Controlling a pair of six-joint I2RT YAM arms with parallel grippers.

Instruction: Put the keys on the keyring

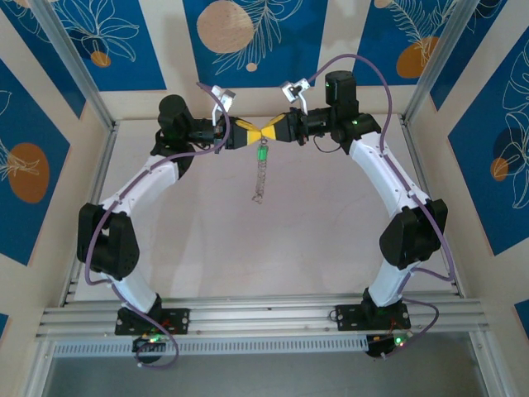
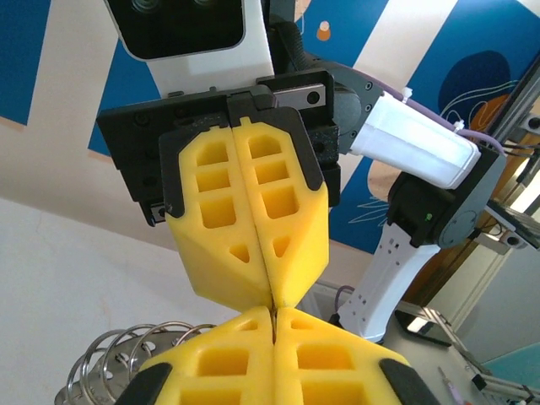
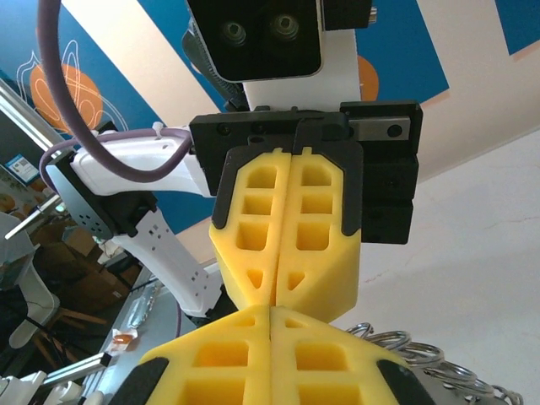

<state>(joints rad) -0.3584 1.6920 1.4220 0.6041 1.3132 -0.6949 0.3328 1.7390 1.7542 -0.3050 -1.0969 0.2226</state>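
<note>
Bright, even light; faint soft shadows on the table (image 1: 207,240); wrist views crisp, backgrounds softer

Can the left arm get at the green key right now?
Probably not as it stands. The left gripper is shut, its yellow fingers tip to tip with the right gripper, and the tiny green-headed key hangs just below them, the grey coiled chain loop dangling under it. It would need to open first.

key (image 1: 263,154): 1 | keyring (image 1: 259,179): 1 | grippers: 2 (left gripper (image 1: 256,132), right gripper (image 1: 271,131))
</note>
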